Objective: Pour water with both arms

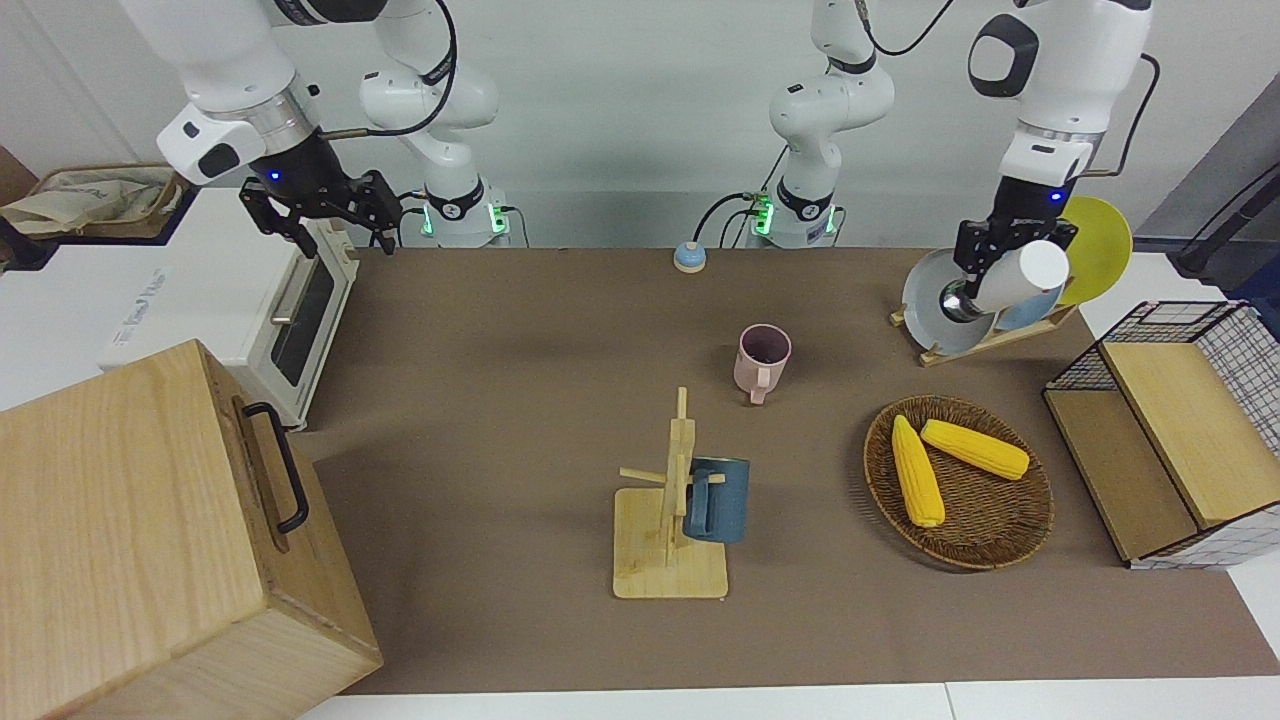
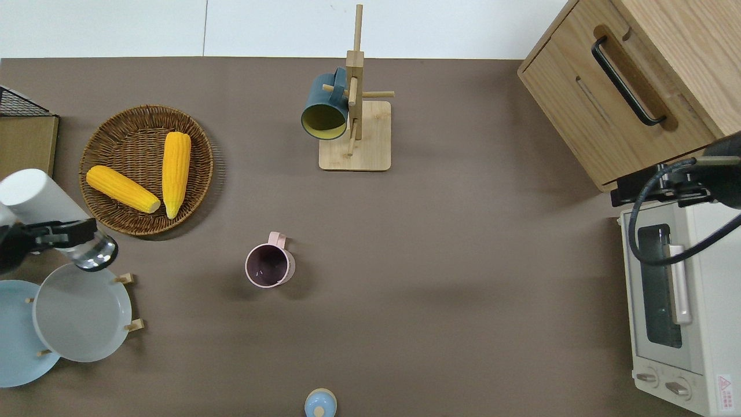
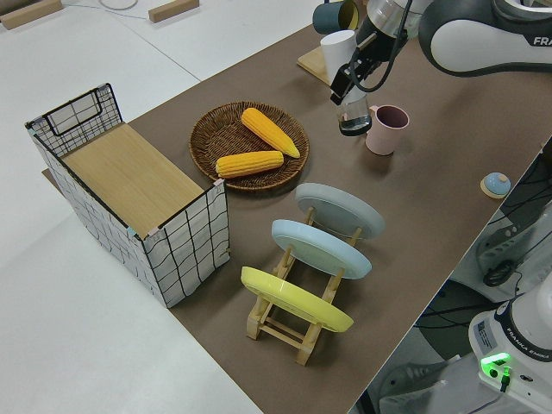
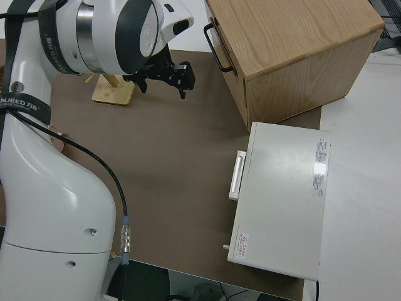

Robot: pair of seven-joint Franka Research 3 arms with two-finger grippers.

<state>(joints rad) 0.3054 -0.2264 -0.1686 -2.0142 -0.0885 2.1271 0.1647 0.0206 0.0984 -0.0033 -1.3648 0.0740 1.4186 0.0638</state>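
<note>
Table (image 2: pixel 440 260): L gripper (image 2: pixel 55 234), bottle (image 2: pixel 55 217) tilted.

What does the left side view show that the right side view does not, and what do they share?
Only the left side view: the left pincer shut on a bottle, over the table between the basket of corn cobs and the plates in their rack, plus a pink mug and a wire crate.
Only the right side view: the parked right pincer, open, a toaster oven and a wooden box with a black handle.
Both: the brown table and the mug stand.
</note>
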